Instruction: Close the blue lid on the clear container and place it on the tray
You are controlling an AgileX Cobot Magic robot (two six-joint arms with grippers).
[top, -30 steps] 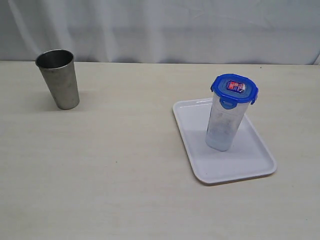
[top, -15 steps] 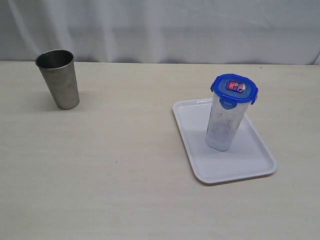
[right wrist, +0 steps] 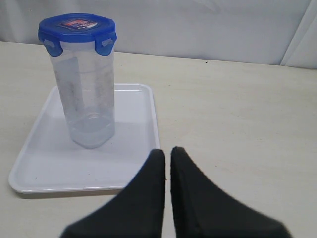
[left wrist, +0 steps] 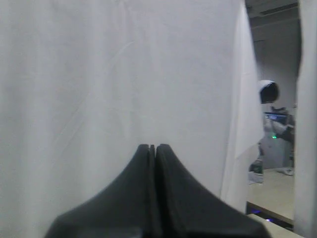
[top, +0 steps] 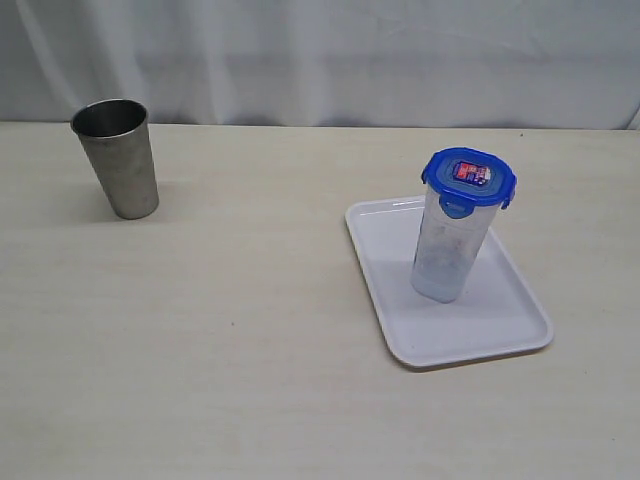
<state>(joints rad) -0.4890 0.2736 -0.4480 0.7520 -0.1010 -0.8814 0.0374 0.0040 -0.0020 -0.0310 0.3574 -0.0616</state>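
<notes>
While L tool (left wrist: 152, 147), R tool (right wrist: 167, 150) closed | clear container (top: 448, 252) vert on tray (top: 503, 322) | lid (top: 468, 190) up

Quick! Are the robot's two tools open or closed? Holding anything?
Left tool: closed, holding nothing.
Right tool: closed, holding nothing.

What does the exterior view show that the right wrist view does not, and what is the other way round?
Only the exterior view shows the steel cup, upright on the table, far to the left of the tray. Only the right wrist view shows the right gripper, its jaws shut and holding nothing. Both show the clear container standing upright on the tray with the blue lid on top, and the white curtain behind the table.
</notes>
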